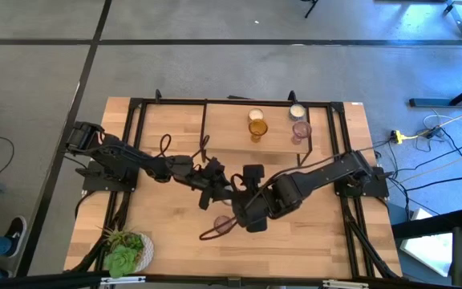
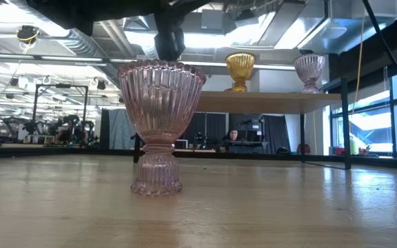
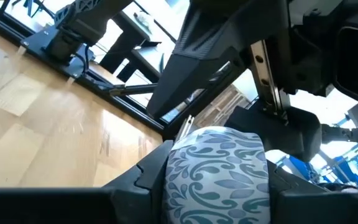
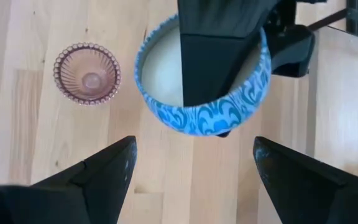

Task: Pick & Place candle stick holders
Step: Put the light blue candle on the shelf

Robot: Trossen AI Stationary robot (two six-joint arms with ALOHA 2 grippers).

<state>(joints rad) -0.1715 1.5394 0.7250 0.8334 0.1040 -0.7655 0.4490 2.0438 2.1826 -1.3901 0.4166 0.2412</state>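
Left pincer (image 4: 219,74) is clamped on the blue patterned cup (image 4: 201,93), upright; your right pincer (image 4: 191,177), jaws apart, hangs directly above it.

Both arms are stretched inward from their bases at the table's two sides, and their wrists are brought close together over the middle of the table. The left gripper (image 1: 217,190) is closed on a blue-patterned cup (image 3: 216,171), which is pinched between its two dark fingers (image 4: 219,56), one finger being set inside the rim. Just beside it, the right gripper (image 4: 191,165) is pointed downward, and its fingers are spread wide with nothing held between them
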